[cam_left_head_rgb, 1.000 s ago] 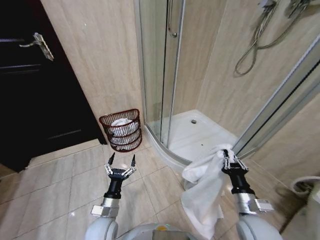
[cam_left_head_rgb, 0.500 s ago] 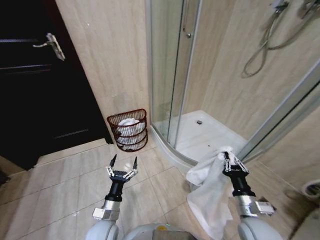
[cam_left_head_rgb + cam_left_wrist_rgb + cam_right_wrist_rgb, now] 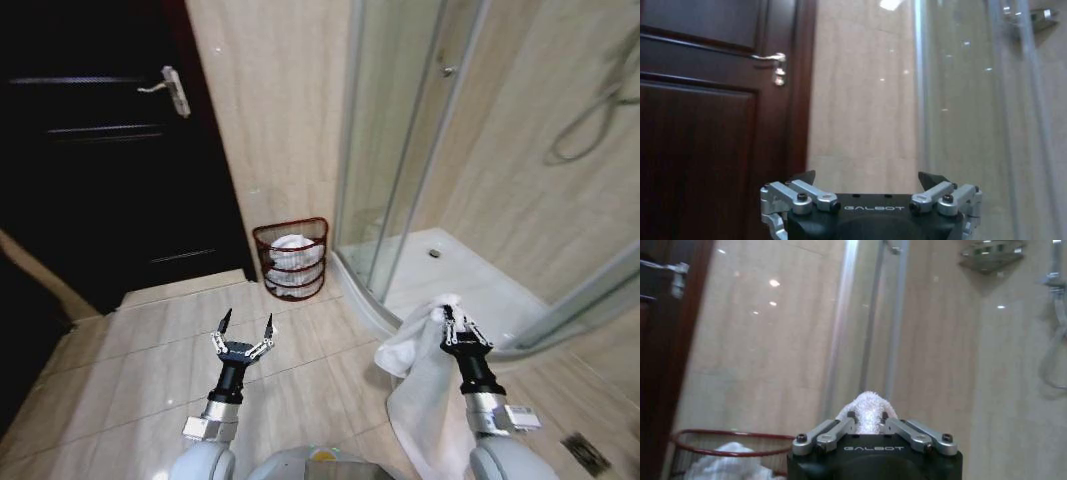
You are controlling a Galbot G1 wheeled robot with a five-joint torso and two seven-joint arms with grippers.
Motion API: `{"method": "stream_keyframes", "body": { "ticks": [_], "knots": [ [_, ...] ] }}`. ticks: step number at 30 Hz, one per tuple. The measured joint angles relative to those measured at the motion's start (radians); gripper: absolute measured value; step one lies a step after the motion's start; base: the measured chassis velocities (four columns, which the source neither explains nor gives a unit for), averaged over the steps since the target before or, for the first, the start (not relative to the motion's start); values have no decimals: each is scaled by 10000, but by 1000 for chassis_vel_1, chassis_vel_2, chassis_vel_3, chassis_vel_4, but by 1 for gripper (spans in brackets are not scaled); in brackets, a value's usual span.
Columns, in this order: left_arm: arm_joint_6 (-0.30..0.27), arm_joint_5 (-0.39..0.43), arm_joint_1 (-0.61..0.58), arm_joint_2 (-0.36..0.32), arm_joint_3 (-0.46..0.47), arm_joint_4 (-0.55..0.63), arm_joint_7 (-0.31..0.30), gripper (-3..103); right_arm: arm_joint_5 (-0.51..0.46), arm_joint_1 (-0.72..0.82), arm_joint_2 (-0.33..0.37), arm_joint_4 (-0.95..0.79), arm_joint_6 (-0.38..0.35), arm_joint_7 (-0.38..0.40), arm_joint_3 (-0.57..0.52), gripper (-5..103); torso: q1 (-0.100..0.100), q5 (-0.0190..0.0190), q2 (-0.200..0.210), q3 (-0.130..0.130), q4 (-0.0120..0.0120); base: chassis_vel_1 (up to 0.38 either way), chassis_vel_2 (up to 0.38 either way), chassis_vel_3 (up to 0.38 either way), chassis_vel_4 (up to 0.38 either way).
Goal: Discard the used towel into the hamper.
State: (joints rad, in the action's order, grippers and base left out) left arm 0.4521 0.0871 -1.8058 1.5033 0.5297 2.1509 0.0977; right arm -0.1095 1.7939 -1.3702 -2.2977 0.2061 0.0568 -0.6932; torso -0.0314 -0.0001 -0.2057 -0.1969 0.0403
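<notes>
The hamper (image 3: 292, 259) is a dark red-brown ribbed basket standing on the floor against the beige wall, between the dark door and the shower glass, with white cloth inside it. Its rim (image 3: 727, 436) shows low in the right wrist view. My right gripper (image 3: 452, 322) is shut on the white towel (image 3: 420, 385), which hangs down from it over the floor to the right of the hamper; a tuft of the towel (image 3: 867, 415) pokes out between the fingers. My left gripper (image 3: 244, 329) is open and empty, held above the tiles in front of the hamper.
A dark wooden door (image 3: 110, 150) with a metal handle (image 3: 170, 90) fills the left. The glass shower enclosure (image 3: 410, 150) with its raised white tray (image 3: 470, 280) stands on the right. Beige floor tiles (image 3: 150, 340) stretch between me and the hamper.
The whole picture has shifted right, so the camera has turned left; the hamper now sits nearer the middle. Both grippers keep their pose, the right one still holding the towel.
</notes>
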Motion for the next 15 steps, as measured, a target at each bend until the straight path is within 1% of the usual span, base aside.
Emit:
{"method": "stream_keyframes", "body": {
  "ticks": [9, 15],
  "knots": [
    [24, 43, 95, -11, 11, -112, 15, 100, 195, -160, -90, -34, -113, 14, 227, 8, 0, 0, 0, 0, 1, 205, 202, 51, 43],
    [164, 91, 182, -18, 84, -229, 12, 100, 183, -320, -163, 0, -147, 26, 336, 8, 0, -1, 0, 0, 4, 187, 177, 8, 23]
  ]
}}
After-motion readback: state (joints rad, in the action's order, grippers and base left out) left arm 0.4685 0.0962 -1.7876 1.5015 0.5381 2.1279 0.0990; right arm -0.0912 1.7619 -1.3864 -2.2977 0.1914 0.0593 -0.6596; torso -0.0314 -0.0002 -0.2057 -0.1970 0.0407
